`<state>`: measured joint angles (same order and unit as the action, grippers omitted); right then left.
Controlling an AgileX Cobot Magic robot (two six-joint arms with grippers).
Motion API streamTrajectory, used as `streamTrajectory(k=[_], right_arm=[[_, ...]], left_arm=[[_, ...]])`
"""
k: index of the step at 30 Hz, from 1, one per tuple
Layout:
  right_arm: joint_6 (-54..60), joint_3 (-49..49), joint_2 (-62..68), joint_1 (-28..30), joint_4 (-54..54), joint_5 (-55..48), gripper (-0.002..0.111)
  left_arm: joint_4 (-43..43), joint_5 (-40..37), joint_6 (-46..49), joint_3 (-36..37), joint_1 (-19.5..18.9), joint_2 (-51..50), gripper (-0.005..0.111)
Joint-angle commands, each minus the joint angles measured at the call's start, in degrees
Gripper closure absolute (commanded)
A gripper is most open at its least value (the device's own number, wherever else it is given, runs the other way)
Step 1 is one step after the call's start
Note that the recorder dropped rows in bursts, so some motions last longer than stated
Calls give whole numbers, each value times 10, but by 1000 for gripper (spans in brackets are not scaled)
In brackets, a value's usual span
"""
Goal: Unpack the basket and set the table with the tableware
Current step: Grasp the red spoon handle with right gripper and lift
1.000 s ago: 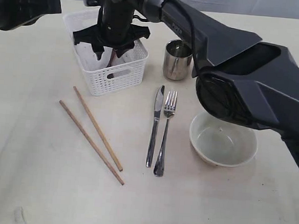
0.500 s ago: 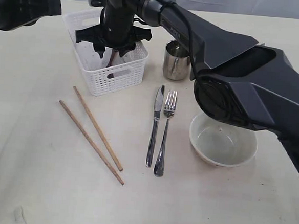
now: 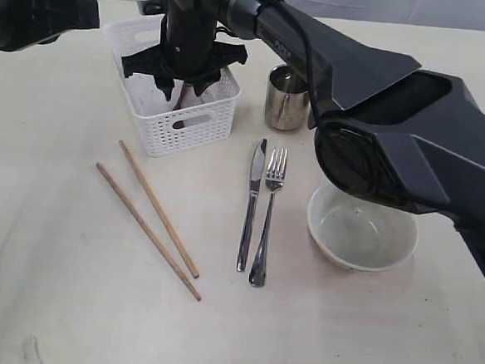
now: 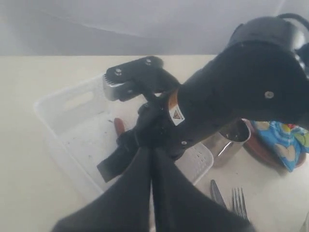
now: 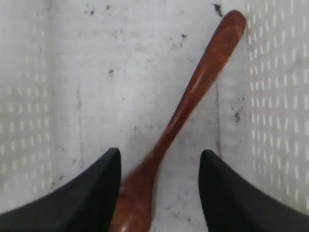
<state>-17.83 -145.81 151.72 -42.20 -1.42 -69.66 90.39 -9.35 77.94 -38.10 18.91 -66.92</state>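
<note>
Plain pale grey backdrop (image 4: 120, 24), soft even diffuse light

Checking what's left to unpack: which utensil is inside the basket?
The reddish-brown wooden spoon, in the white lattice basket; the steel knife, steel fork and wooden chopsticks lie outside on the beige table.

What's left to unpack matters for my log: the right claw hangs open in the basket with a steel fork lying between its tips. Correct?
No: it is a reddish-brown wooden spoon, not a steel fork, as the right wrist view shows. The rest holds: the right claw is open in the basket, the spoon lying between its tips.
</note>
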Motion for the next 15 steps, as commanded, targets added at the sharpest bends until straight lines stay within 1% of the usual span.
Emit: streamTrajectory(k=[1,2,4,5,8,9,10,15], right_arm=[[40,-2,-27,-19,-11,-3,59],[52,-2,-27,-21,-11,-3,59],[26,1,-24,-18,-2,-3,59],[-9,1,-20,-16,14,-3,59],[-60,0,-16,-15,0,-3,59],[-108,0,-16,-13,-17,-3,59],[-133,0,-16,-13,-7,-3,59],[-146,0,5,-12,1,-3,59]], left_arm=[[1,-1,4,3,3,4,107],[1,-1,4,3,3,4,107],[1,-1,4,3,3,4,107],[1,-1,6,3,3,4,107],[1,0,7,3,3,4,107],[1,0,9,3,3,4,107],[1,0,10,3,3,4,107],[1,0,15,4,3,4,107]])
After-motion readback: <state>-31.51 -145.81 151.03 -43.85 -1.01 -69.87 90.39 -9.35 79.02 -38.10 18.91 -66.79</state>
